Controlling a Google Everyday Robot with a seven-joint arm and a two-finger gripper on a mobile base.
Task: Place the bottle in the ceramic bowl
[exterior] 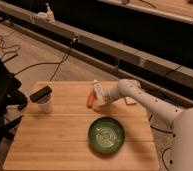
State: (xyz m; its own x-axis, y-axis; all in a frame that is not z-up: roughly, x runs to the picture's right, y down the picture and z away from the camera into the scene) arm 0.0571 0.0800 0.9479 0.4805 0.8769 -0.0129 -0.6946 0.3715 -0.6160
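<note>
The pale wooden table (pixel 50 145) carries the glossy green ceramic bowl (pixel 106 135) near its front edge. The slim white plastic bottle (pixel 96 88) stands by the far edge, with my hand (pixel 102 98) just beside it; whether it is clamped I cannot tell. A loose hold could topple the bottle onto the orange-red sausage-shaped object (pixel 91 100).
</note>
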